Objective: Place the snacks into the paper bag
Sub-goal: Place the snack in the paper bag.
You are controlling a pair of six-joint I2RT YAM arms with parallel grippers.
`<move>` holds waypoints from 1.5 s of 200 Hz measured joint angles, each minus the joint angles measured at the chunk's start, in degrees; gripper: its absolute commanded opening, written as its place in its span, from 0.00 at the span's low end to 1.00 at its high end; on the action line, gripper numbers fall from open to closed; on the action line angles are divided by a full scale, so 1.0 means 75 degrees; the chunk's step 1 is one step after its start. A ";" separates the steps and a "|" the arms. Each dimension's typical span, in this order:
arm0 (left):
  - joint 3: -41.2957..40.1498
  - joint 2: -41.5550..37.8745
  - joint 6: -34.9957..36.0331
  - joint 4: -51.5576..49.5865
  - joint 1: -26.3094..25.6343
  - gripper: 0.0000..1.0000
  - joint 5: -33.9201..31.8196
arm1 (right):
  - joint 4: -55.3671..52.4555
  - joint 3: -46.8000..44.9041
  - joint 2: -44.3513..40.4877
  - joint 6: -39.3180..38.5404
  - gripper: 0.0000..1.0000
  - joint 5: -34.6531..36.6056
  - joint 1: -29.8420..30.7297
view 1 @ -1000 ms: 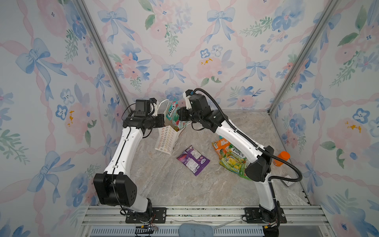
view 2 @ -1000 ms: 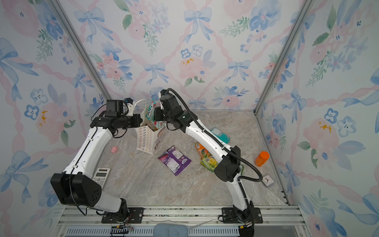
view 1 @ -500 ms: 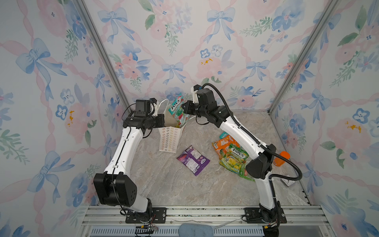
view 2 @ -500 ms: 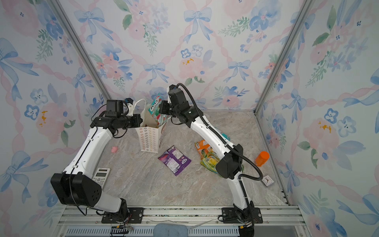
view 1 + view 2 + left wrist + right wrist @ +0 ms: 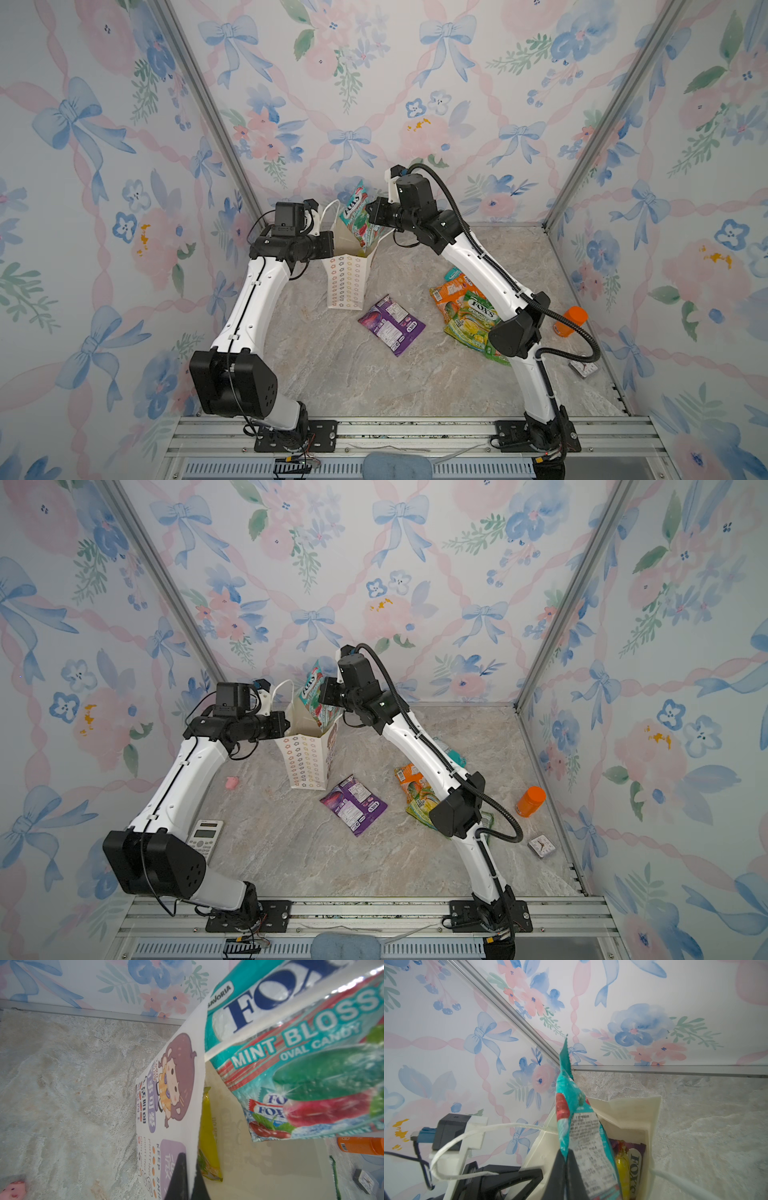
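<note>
The cream paper bag (image 5: 347, 282) (image 5: 307, 762) stands upright at the back, mouth open. My left gripper (image 5: 331, 246) (image 5: 188, 1180) is shut on the bag's rim, one finger inside and one on the cartoon-girl face (image 5: 176, 1076). My right gripper (image 5: 376, 217) (image 5: 566, 1169) is shut on a teal mint FOX'S snack pouch (image 5: 356, 216) (image 5: 316, 696) (image 5: 301, 1064), held edgewise over the mouth with its lower end dipping in. A yellow pouch (image 5: 207, 1126) and a purple FOX'S pouch (image 5: 636, 1165) lie inside. On the table are a purple pouch (image 5: 390, 324) and an orange and yellow-green pile (image 5: 465, 311).
Another teal pouch (image 5: 452, 274) peeks out behind my right arm. An orange bottle (image 5: 531, 802) and a small clock (image 5: 541, 845) sit by the right wall. A calculator (image 5: 204, 837) and a pink object (image 5: 232, 782) lie on the left.
My right gripper has risen and shifted right with the teal pouch, bringing it over the bag's mouth. The bag has gone from tilted to upright. The left gripper has held its place.
</note>
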 measured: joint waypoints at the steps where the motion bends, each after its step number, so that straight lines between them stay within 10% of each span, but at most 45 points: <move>1: 0.0000 0.0000 0.0000 0.0000 0.0000 0.00 0.0000 | -0.0003 -0.0003 0.0000 0.0003 0.00 0.0006 0.0003; 59: -0.0038 0.0000 -0.0073 0.0003 -0.0009 0.00 0.0079 | 0.0131 -0.0749 -0.0035 0.0181 0.00 0.0280 0.0309; 90: -0.0038 0.0000 -0.0076 0.0006 -0.0009 0.00 0.0085 | 0.0376 -0.0749 -0.0035 0.0321 0.49 0.0219 0.0350; 116: -0.0041 0.0000 -0.0076 0.0006 -0.0038 0.00 0.0114 | 0.0892 -0.1075 -0.0227 0.0245 0.61 0.0105 0.0356; 220: -0.0070 0.0000 -0.0047 0.0009 -0.0047 0.00 -0.0012 | 0.3232 -0.6679 -0.4721 -0.0793 0.76 -0.0248 -0.0137; 300: -0.0166 0.0003 0.0044 0.0117 0.0058 0.00 -0.0364 | 0.2116 -1.1736 -0.7085 -0.0863 0.77 0.0396 -0.1743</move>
